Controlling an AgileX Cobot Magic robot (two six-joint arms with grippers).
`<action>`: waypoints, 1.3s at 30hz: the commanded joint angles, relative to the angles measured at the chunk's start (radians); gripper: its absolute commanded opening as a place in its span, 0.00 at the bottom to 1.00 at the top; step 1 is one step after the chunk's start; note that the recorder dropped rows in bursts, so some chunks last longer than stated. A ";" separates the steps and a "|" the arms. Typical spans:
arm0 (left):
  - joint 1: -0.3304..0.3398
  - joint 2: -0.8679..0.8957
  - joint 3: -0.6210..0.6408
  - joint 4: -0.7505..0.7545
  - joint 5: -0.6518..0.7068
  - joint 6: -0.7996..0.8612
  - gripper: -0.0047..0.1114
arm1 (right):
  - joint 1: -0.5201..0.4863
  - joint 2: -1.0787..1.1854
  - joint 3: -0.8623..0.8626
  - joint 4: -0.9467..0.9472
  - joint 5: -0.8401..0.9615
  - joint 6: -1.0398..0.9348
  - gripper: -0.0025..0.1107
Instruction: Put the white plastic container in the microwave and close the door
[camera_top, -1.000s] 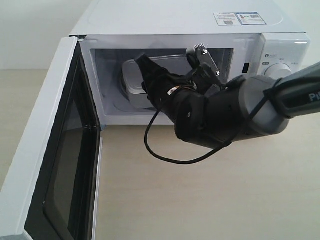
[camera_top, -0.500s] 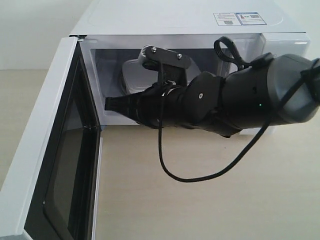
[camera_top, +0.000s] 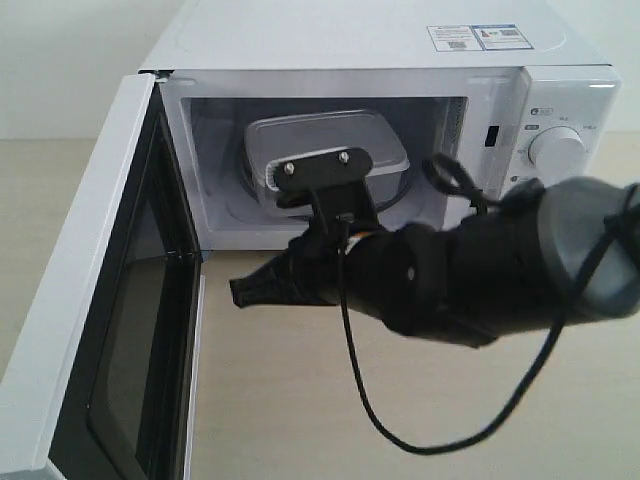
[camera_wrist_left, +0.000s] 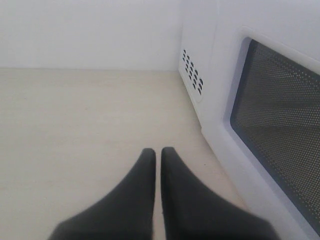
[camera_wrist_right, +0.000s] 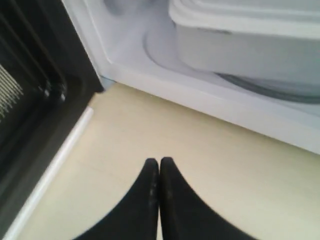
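Observation:
The white plastic container (camera_top: 325, 150) (camera_wrist_right: 250, 40) rests on the glass turntable (camera_wrist_right: 165, 57) inside the white microwave (camera_top: 350, 40). The door (camera_top: 90, 300) stands wide open at the left, its black inner frame (camera_wrist_right: 35, 100) facing the cavity. My right gripper (camera_top: 243, 291) (camera_wrist_right: 159, 162) is shut and empty, outside the cavity, low over the table in front of the opening, pointing toward the door. My left gripper (camera_wrist_left: 157, 151) is shut with nothing in it, beside the door's outer face and its dark window (camera_wrist_left: 280, 115); it does not show in the exterior view.
The microwave's dial (camera_top: 556, 150) and control panel are at the right, a label sticker (camera_top: 475, 37) on top. Side vents (camera_wrist_left: 192, 77) show in the left wrist view. A black cable (camera_top: 420, 440) loops below the right arm over the light wooden table (camera_top: 300, 400).
The right gripper has pulled back out of the microwave cavity and dropped low toward the table, leaving the container on the turntable. The door has not moved.

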 joint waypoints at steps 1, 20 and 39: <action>-0.001 -0.004 0.004 0.004 0.001 0.002 0.08 | 0.021 -0.008 0.085 -0.034 -0.178 0.035 0.02; -0.001 -0.004 0.004 0.004 0.001 0.002 0.08 | -0.066 0.184 -0.032 -0.286 -0.346 0.148 0.02; -0.001 -0.004 0.004 0.004 0.001 0.002 0.08 | -0.132 0.334 -0.317 -0.394 -0.235 0.230 0.02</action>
